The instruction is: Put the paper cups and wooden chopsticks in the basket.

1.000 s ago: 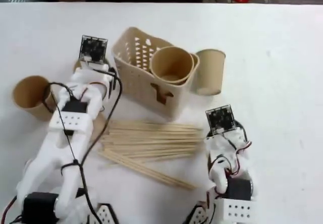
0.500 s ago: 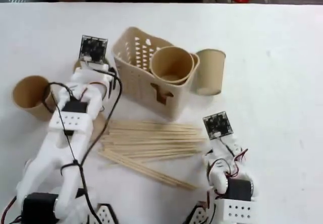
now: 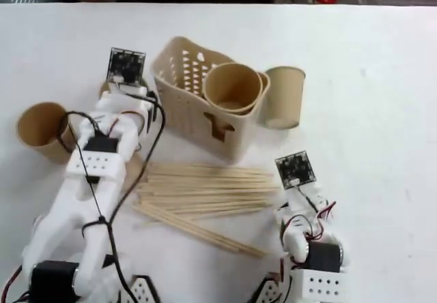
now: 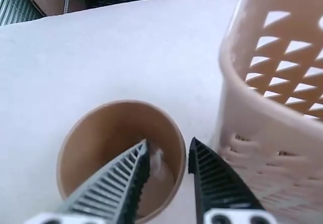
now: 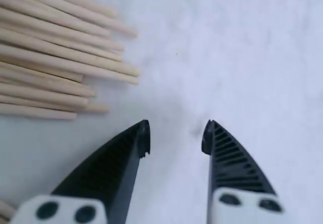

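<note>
A beige plastic basket [image 3: 194, 105] stands mid-table with a paper cup [image 3: 232, 88] inside it. A second cup [image 3: 283, 97] stands against its right side, and a third [image 3: 42, 131] sits at the far left. Wooden chopsticks [image 3: 205, 194] lie in a loose pile in front of the basket. My left gripper [image 4: 169, 146] is open and straddles the rim of another cup [image 4: 101, 133] beside the basket [image 4: 272, 98], with one finger inside and one outside. My right gripper [image 5: 174, 133] hangs open over bare table, just past the ends of the chopsticks [image 5: 55, 67].
The left arm [image 3: 95, 166] stretches along the left side, between the far-left cup and the basket. The right arm [image 3: 307, 235] sits at the front right. White table lies open to the right and behind the basket.
The right arm's wrist has shifted slightly toward the front edge and the chopstick pile. The left arm, cups and basket have not moved.
</note>
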`<state>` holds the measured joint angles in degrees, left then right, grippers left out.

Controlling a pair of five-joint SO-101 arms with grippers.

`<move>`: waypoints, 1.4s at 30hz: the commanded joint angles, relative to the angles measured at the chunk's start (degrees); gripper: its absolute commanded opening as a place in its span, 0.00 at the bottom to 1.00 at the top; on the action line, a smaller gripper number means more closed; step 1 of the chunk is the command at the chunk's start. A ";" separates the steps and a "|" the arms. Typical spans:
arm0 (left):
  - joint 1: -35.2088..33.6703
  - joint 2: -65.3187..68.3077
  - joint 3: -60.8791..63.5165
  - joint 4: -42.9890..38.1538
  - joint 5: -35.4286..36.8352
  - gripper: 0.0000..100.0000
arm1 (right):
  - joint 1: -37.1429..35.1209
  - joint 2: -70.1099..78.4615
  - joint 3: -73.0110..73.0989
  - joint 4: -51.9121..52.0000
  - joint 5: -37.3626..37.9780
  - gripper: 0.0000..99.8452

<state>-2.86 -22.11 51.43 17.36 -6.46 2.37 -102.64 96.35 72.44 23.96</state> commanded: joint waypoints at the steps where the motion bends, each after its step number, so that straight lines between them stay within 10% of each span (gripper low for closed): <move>1: -0.04 -0.40 -0.35 -1.32 -0.53 0.15 | 0.40 -0.48 0.53 0.31 0.35 0.18; 42: -0.04 -0.40 -0.26 -1.23 -0.44 0.15 | -12.00 -0.48 0.18 0.13 0.44 0.18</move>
<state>-2.86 -22.11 51.43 17.36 -6.46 -10.55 -102.64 96.35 72.44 23.87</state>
